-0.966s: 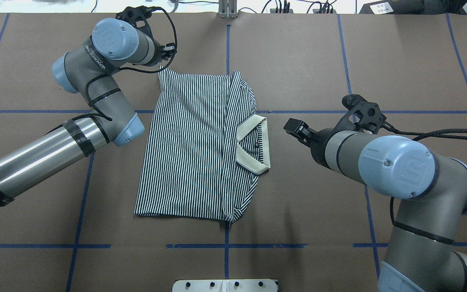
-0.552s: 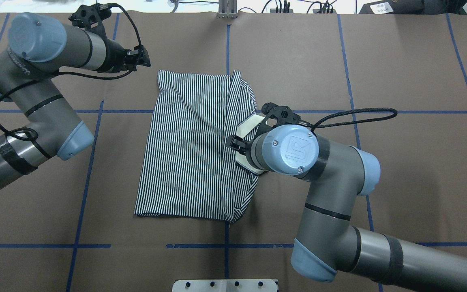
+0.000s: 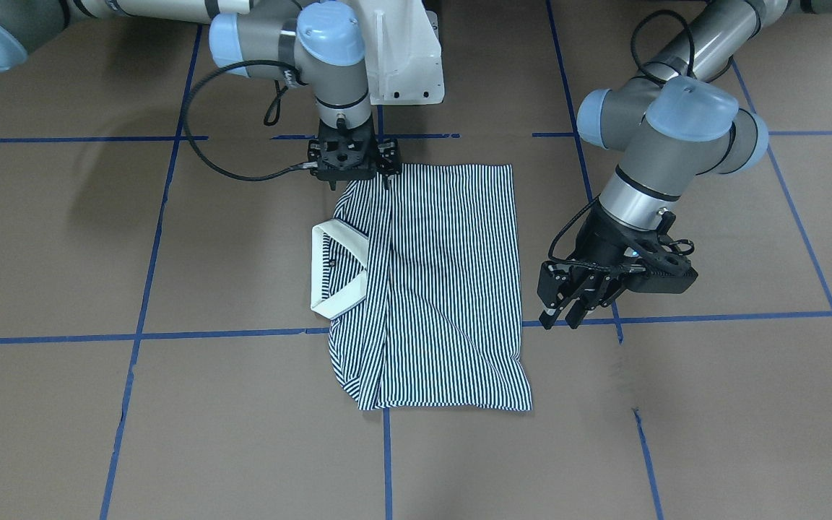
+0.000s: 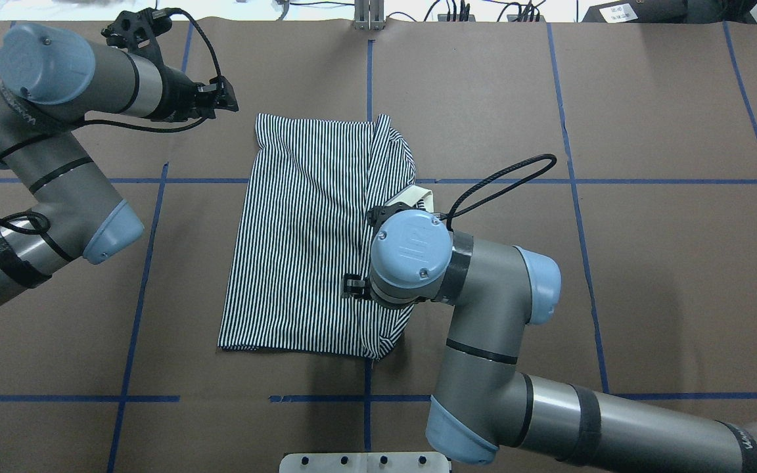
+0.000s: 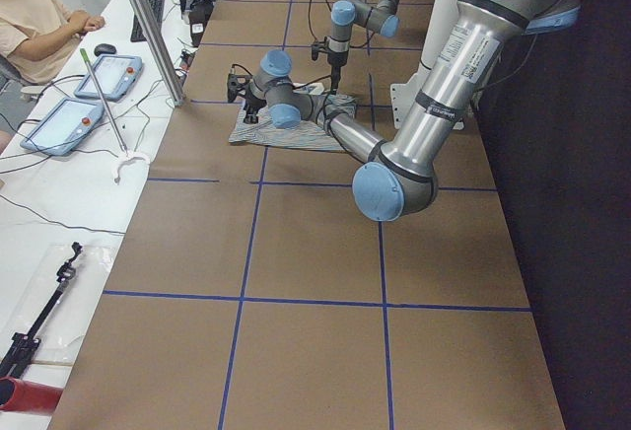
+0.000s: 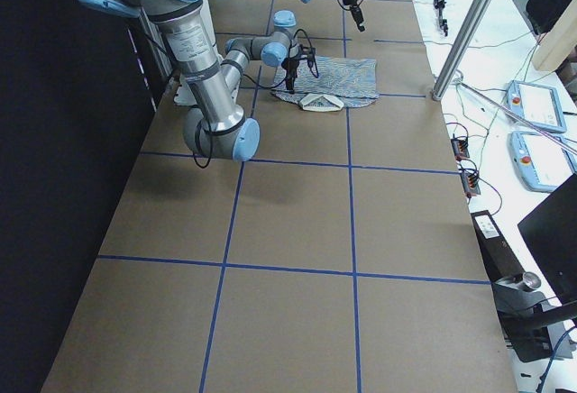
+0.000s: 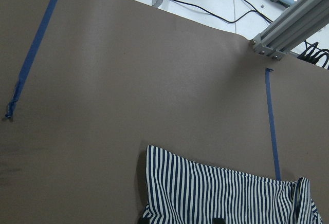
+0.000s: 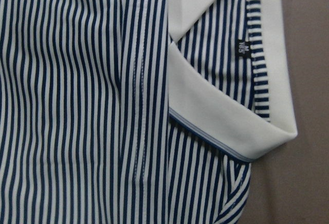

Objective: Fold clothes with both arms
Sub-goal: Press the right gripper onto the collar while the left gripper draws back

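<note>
Shirt point(image 3: 445, 289) part-folded at mid-table point(image 3: 676, 433): you are looking at a striped polo lying flat as a long panel. Its sides appear turned in, and its white collar point(image 3: 340, 238) pokes out at the end on the robot's right. The lengthwise folds look done, though the edge beside the collar is bunched and the hem end sits slightly askew. What seems left is the crosswise fold, bringing one end over the other, and perhaps a tidy of that rumpled edge. Your right gripper point(image 3: 358, 177) points straight down over the collar-end corner nearest the robot's base. Its own camera shows only cloth, but it is wide open and has not closed on fabric. Your left gripper point(image 3: 559, 318) hovers off the cloth beside the hem end with its fingers parted and nothing between them. It is well apart from its partner.
</note>
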Controlling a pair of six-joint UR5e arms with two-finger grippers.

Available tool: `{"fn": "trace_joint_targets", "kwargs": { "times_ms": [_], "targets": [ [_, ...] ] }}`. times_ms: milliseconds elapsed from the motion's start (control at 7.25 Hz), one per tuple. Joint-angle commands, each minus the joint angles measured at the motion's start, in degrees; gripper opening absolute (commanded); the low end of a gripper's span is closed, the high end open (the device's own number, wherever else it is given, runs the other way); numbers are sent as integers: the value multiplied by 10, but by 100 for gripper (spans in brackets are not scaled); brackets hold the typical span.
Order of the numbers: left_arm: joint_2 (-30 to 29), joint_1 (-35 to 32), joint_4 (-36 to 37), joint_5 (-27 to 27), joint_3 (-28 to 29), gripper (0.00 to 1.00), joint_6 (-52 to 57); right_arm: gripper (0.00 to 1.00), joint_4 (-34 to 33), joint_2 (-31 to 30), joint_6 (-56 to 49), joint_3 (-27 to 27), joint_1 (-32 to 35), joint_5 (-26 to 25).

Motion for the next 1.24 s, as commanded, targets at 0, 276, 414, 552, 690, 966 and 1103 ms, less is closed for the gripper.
{"fn": "trace_joint_targets", "kwargs": {
  "times_ms": [0,276,414,552,690,966,1103],
  "targets": [
    [4,1,0,1,-1,51,0,100,-21,23,-12,-24,-15,7],
    [5,0,0,0,-1,51,-2,100,-52,33,-14,-33,-21,5],
    [5,0,0,0,-5,51,-3,100,-76,47,-17,-35,-26,4],
    [6,0,0,0,-6,51,-3,100,-91,62,-17,-48,-30,-2],
    [6,0,1,0,-5,51,-3,100,-97,64,-21,-57,-32,-8],
    [7,0,1,0,-7,51,-3,100,-98,66,-35,-68,-38,-11],
    [9,0,1,0,-7,51,-1,100,-111,66,-44,-70,-38,-11]
  ]
}}
